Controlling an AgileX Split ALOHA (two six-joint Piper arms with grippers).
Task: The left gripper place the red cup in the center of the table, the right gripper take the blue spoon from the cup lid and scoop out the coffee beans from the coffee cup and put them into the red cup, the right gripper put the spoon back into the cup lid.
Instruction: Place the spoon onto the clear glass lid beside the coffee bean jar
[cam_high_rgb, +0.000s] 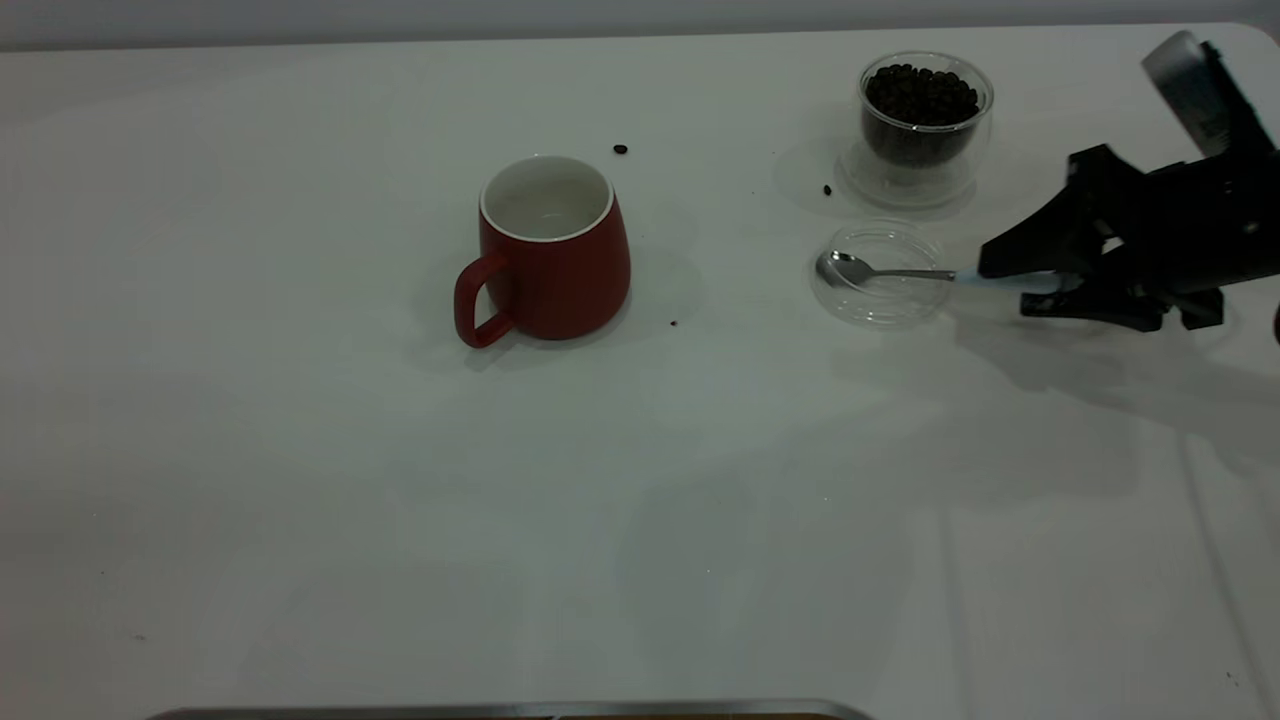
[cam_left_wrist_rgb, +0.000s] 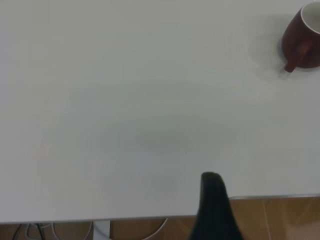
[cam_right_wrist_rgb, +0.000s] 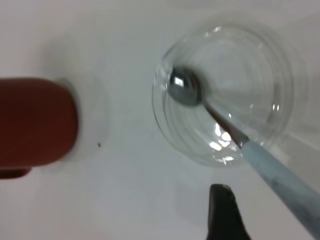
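Note:
The red cup (cam_high_rgb: 548, 255) stands upright and empty near the table's middle, handle toward the front left; it also shows in the left wrist view (cam_left_wrist_rgb: 304, 37) and the right wrist view (cam_right_wrist_rgb: 35, 122). The blue-handled spoon (cam_high_rgb: 900, 273) lies with its metal bowl in the clear cup lid (cam_high_rgb: 880, 300). My right gripper (cam_high_rgb: 1005, 288) is open, with its fingers either side of the blue handle (cam_right_wrist_rgb: 280, 175); one finger (cam_right_wrist_rgb: 222, 210) is clear of it. The glass coffee cup (cam_high_rgb: 925, 120) full of beans stands behind the lid. My left gripper's finger (cam_left_wrist_rgb: 212, 200) hangs over the table's edge, far from the red cup.
Three loose beans lie on the white table: one behind the red cup (cam_high_rgb: 620, 149), one by the coffee cup (cam_high_rgb: 827, 189), one to the right of the red cup (cam_high_rgb: 673, 323). A metal strip (cam_high_rgb: 500, 710) runs along the front edge.

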